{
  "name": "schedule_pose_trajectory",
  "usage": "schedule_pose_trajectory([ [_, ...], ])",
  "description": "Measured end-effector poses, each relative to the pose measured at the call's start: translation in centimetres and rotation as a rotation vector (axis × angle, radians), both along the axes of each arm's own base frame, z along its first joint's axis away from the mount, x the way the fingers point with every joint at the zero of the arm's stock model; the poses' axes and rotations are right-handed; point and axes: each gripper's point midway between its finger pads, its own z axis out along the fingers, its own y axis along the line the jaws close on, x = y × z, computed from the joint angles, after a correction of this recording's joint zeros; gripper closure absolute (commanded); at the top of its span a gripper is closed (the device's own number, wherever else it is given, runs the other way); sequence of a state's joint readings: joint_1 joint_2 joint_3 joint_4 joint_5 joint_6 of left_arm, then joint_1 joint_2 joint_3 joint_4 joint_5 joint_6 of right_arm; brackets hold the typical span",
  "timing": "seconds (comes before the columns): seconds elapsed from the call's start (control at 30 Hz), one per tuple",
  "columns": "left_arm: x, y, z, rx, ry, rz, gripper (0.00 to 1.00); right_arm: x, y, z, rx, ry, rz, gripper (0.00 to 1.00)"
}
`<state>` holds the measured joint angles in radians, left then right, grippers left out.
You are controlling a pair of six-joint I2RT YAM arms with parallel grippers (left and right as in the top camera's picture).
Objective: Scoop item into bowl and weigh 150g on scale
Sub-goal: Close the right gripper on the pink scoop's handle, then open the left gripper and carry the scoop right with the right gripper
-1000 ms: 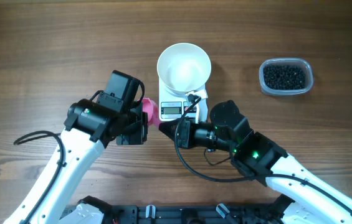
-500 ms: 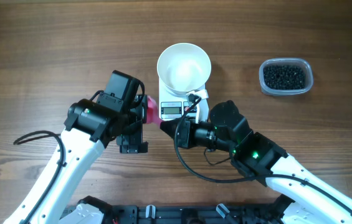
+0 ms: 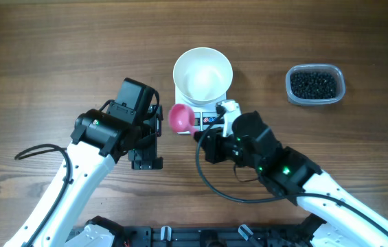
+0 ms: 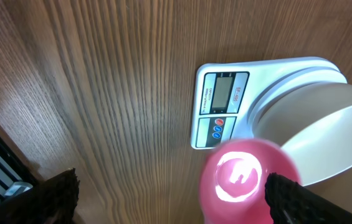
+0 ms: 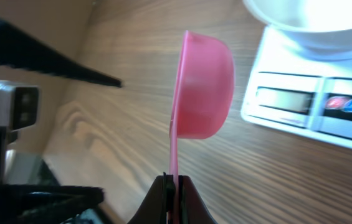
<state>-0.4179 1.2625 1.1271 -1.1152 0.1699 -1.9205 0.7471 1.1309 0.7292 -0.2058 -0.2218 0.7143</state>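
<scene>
Wood-grain table point(image 3: 56, 41) fills every view, w/ a black rail point(image 3: 180, 233) along its near edge in the overhead; I get nothing of the room past that. Both arms are angled in toward centre. Left claw point(image 3: 151, 137) is spread wide w/ nothing between the fingers; the left wrist cam shows just the two dark tips at the frame's bottom corners. Right claw point(image 5: 172, 186) is clamped on the thin handle of the pink scoop point(image 3: 182, 118). White bowl point(image 3: 203, 75) sits on the scale point(image 4: 225, 106), inside plain white. Scoop cup hangs between the claws, just by the scale's front left corner. Only the overhead gives me the clear tub point(image 3: 290, 86), well off to the right, holding the black beads point(image 3: 314, 84). The left wrist cam best shows the scale's face: grey display, a red button and blue ones below it, digits too small to read. It also looks into the cup, pink w/ glare. Right wrist cam has the scoop edge-on, cup turned on its side, scale front blurred behind.
</scene>
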Motion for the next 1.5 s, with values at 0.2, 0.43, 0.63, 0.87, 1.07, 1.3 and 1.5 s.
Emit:
schedule_pose_trajectory([
  [0.2, 0.0, 0.0, 0.0, 0.002, -0.002, -0.009, 0.00, 0.1, -4.0, 0.3, -0.093, -0.028, -0.078, 0.95],
  [0.43, 0.0, 0.0, 0.0, 0.018, -0.022, -0.077, 0.00, -1.2, -10.6, 0.3, -0.303, 0.016, -0.223, 0.95],
  [0.63, -0.2, 0.0, 0.0, 0.041, -0.051, -0.200, 0.38, -2.5, -14.8, 4.0, -0.406, -0.024, -0.333, 0.96],
  [0.87, -0.1, -0.2, 0.1, 0.088, -0.133, -0.451, 0.78, -4.5, -17.4, 5.1, -0.457, -0.008, -0.375, 0.96],
  [1.07, 1.4, -1.2, 0.8, 0.116, -0.277, -0.670, 0.96, -5.7, -18.2, 6.0, -0.422, -0.020, -0.387, 0.96],
  [1.3, 3.1, -4.1, 2.4, 0.122, -0.492, -0.898, 0.96, -6.4, -18.9, 8.5, -0.349, -0.092, -0.411, 0.96],
  [1.5, 2.7, -6.9, 2.8, 0.189, -0.594, -1.072, 0.96, -6.2, -19.5, 8.9, -0.350, -0.107, -0.453, 0.96],
])
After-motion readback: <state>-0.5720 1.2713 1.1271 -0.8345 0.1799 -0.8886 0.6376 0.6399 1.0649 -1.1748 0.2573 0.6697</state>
